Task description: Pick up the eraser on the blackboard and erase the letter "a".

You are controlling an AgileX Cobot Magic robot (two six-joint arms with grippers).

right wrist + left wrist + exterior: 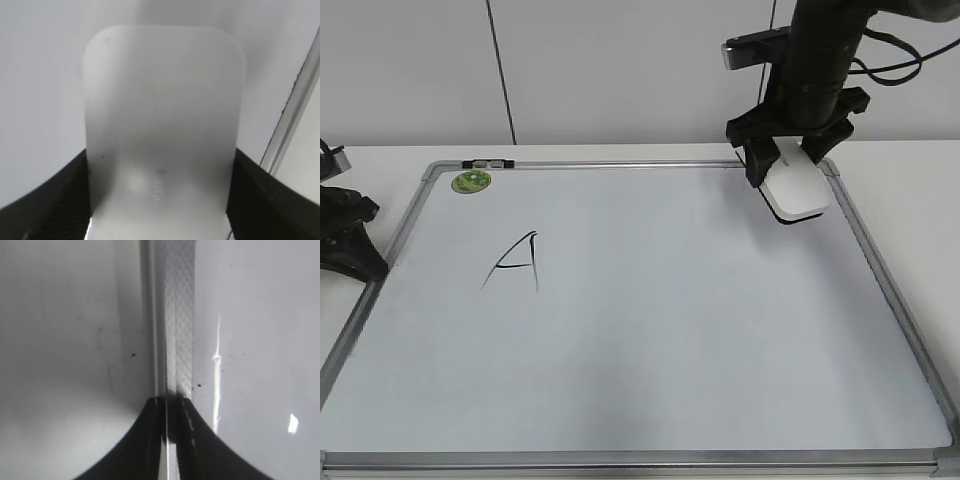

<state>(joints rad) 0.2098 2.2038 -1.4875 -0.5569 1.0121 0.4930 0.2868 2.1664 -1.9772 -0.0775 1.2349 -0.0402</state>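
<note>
My right gripper [788, 158] is shut on the eraser [797, 190], a white rounded block with a dark underside. It holds the eraser at the far right corner of the blackboard [720, 300], tilted. In the right wrist view the eraser [160, 115] fills the space between the two black fingers [160, 205]. I cannot tell whether the eraser touches the board. A large angular capital "A" [515, 262] is drawn on the left half. No small cursive "a" shows. My left gripper [355, 245] rests shut at the board's left edge; its jaws [170, 407] are closed over the metal frame [179, 315].
A round green sticker [472, 181] sits at the board's far left corner. The silver frame [895, 290] runs close beside the eraser on the right. The board lies on a white table [910, 170] against a light wall.
</note>
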